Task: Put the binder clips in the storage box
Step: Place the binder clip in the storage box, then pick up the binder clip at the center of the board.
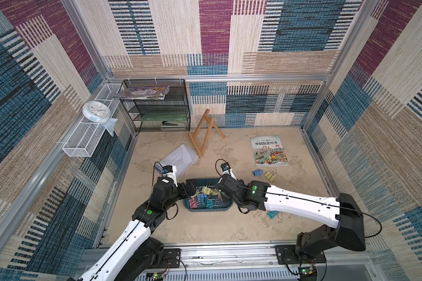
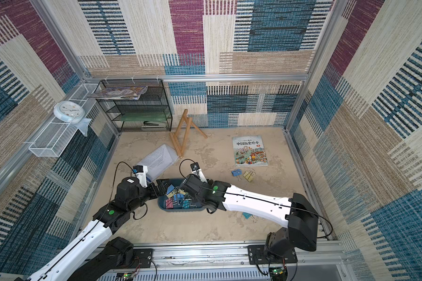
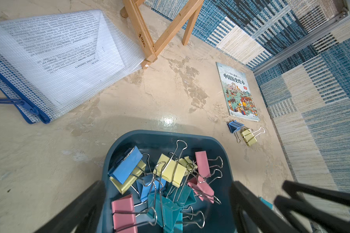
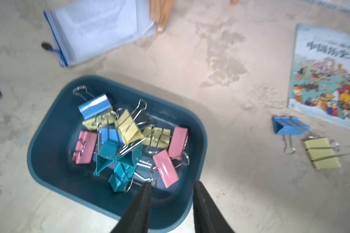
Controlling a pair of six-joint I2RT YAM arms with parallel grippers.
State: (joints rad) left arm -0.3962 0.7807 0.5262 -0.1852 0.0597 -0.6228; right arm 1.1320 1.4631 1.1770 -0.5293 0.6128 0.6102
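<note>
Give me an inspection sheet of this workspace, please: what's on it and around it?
Surface: beige mottled tabletop.
Job's things: storage box holds a pile of binder clips; blue clip, yellow clip and teal clip lie outside it.
Clutter: picture book, wooden easel, mesh pouch of papers, black wire rack, clock on white basket.
Grippers: left gripper open, right gripper open and empty, both over the box.
Cables: black cable loops at both wrists.
Surroundings: woven patterned walls, aluminium frame.

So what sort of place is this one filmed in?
Probably a robot test cell dressed as a study corner: carpet-covered panels on an aluminium frame, a black mesh shelf rack, a picture book, and a storage box of binder clips.
</note>
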